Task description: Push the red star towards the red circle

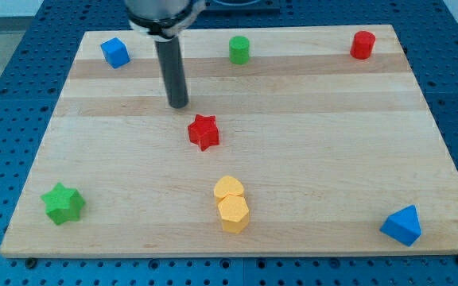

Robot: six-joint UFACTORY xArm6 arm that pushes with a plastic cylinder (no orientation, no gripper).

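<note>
**Red star waits mid-board, tip close behind it**

Blue perforated counter [6, 95] surrounds a pale wooden board [308, 143], which carries every block. Along the view's top edge sit a blue cube [115, 52], a green cylinder [239, 49] and the red circle [362, 44], far toward the view's right. Near the bottom lie a green star [63, 203], a blue block [402, 225] of pointed shape, and two yellow blocks [231, 203] touching each other.

The red star [203, 132] rests near the board's middle, well apart from the red circle. My tip [179, 104] stands just up and to the view's left of the star, not touching it.

A good push probably means first moving the tip round to the star's lower-left side, then driving up and rightward through its centre, so it does not spin off line.

No gripper exists on this arm; the rod holds nothing.
</note>
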